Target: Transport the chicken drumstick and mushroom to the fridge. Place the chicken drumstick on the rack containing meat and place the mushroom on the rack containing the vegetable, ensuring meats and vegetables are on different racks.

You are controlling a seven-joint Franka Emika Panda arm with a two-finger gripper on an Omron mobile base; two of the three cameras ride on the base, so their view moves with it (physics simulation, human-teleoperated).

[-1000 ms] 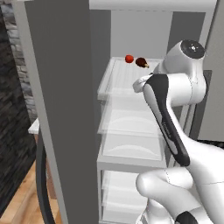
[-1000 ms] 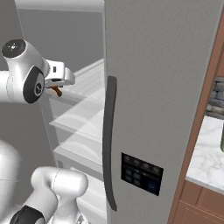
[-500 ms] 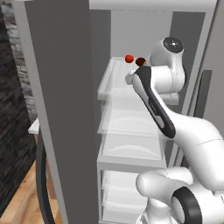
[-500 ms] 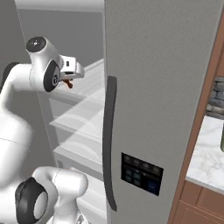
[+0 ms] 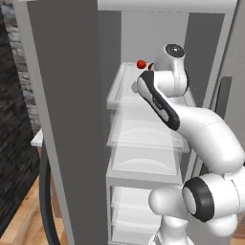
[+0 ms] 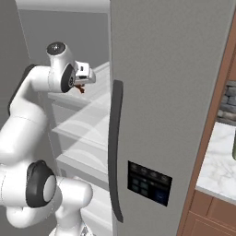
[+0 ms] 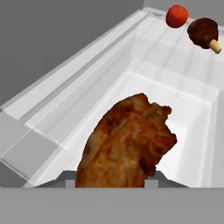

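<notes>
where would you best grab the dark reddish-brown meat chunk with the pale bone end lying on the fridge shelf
Probably across the round dark body of the dark reddish-brown meat chunk, coming from above. It lies on the pale fridge shelf with its bone stub pointing sideways, away from the shiny red ball beside it. Set the fingers crosswise to the bone line, so neither pushes into the ball.

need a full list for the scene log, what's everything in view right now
drumstick: one, orange-brown, held in the end effector over the fridge shelf
meat chunk: one, dark reddish-brown with a pale bone end, far end of the same shelf
tomato: one, shiny red, beside the meat chunk
fridge: one, grey outside and white inside, open with pale shelves
fridge door: one, grey, with a long dark curved handle and a dark panel
counter: one, pale marbled top on brown cabinets, right of the fridge
end effector: one, white, reaching into the fridge, closed on the drumstick
</notes>
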